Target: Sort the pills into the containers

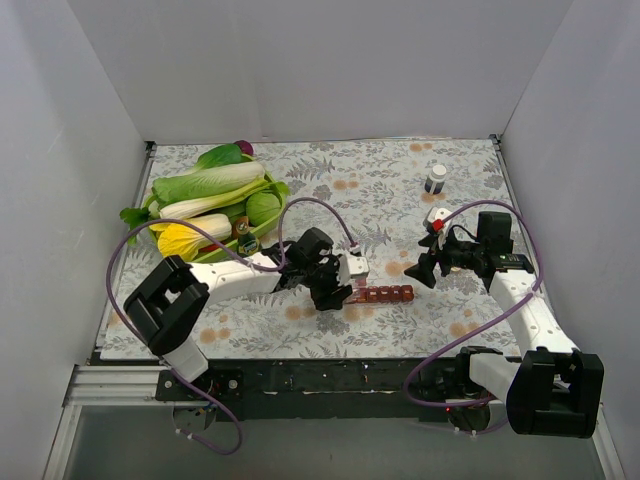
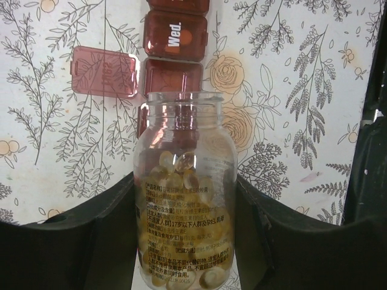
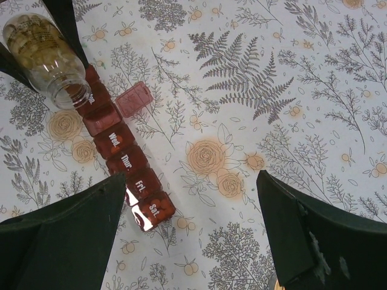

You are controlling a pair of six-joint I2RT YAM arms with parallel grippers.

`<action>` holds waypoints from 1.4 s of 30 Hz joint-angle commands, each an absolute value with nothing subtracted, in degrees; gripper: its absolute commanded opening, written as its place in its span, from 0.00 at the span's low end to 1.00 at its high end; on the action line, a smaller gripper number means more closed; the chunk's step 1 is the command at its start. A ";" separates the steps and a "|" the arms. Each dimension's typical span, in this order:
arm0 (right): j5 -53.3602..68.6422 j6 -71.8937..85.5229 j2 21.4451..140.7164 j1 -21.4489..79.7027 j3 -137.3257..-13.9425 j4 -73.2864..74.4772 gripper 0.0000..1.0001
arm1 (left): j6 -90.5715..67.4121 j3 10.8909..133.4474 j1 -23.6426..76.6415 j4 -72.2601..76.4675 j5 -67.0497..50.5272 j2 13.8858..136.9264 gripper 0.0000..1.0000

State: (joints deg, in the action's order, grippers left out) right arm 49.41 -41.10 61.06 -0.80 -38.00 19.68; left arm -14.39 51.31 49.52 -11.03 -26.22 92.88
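Left jaws: the left gripper (image 2: 184, 208) was clamped on the uncapped pill bottle (image 2: 184, 181), its mouth toward the frame's top.
Bottle to target: the mouth sat just over the open compartment (image 2: 172, 75), whose lid (image 2: 104, 71) was flipped left.
Strip axis: the containers (image 1: 385, 294) ran left-right at the top view's centre, in line with the bottle.
Right jaws: the right gripper (image 3: 192, 177) was spread wide and empty, right of the strip.
Nearer arm: the left, by my judgement.

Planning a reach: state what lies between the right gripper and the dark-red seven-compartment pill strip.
Only bare floral-print tablecloth, shown in the right wrist view.
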 commanded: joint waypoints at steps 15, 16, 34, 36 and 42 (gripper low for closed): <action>50.80 -42.10 60.56 -1.85 -39.29 20.57 0.96 | -8.62 63.19 51.33 -26.72 -19.16 96.06 0.00; 50.80 -42.10 60.56 -1.93 -39.29 20.57 0.96 | -8.44 63.63 51.33 -26.98 -18.99 96.24 0.00; 51.06 -42.27 60.73 -2.72 -39.46 20.83 0.96 | -5.80 70.13 53.00 -33.83 -16.09 100.46 0.00; 51.15 -42.28 60.73 -2.72 -39.46 20.83 0.96 | -5.45 70.66 53.26 -34.36 -15.65 100.72 0.00; 51.15 -42.28 60.82 -2.81 -39.46 20.92 0.96 | -4.75 72.59 53.79 -36.74 -14.15 101.86 0.00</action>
State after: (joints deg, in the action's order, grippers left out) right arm 49.69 -41.98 61.08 -2.55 -38.00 20.53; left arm -6.07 69.58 53.30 -34.76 -15.55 101.73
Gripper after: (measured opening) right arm 0.959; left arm 0.505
